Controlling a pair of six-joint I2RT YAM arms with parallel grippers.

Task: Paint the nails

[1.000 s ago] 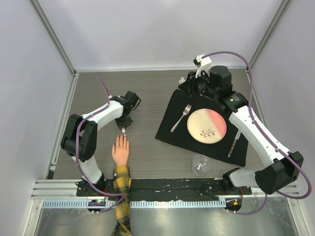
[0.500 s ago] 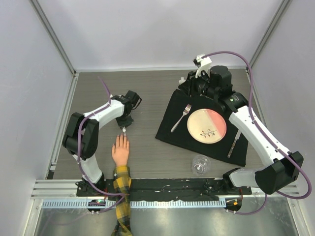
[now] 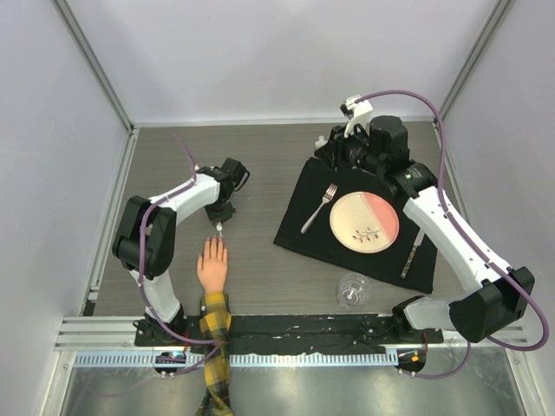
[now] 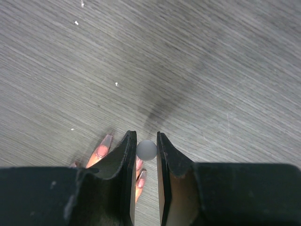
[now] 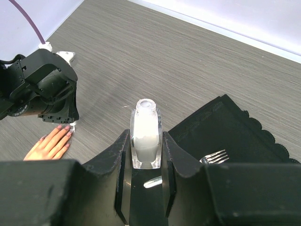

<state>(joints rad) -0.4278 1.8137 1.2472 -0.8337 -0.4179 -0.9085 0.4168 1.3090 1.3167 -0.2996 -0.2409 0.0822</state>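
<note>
A peach fake hand [image 3: 212, 264] with a yellow-and-black plaid sleeve [image 3: 215, 342] lies palm down at the near edge. My left gripper [image 3: 219, 221] hovers just past its fingertips, shut on a brush's round grey cap [image 4: 146, 149]. Below the jaws two of the nails [image 4: 107, 141] [image 4: 141, 178] show, long and pinkish. Other nails are hidden by my fingers [image 4: 123, 162]. My right gripper [image 5: 146, 135] is at the back, by the mat's far corner, shut on an uncapped bottle of white nail polish [image 5: 146, 141], held upright. In the right wrist view the hand [image 5: 51, 143] lies far left.
A black placemat [image 3: 303, 225] on the right carries a pink-and-cream plate [image 3: 364, 201], a fork [image 3: 318, 208] and a knife [image 3: 411, 251]. A clear glass [image 3: 351, 289] stands near the mat's front edge. Grey walls enclose the table on three sides.
The left arm's elbow has shifted slightly while the brush stays at the fingertips. The right arm and the bottle have not moved.
</note>
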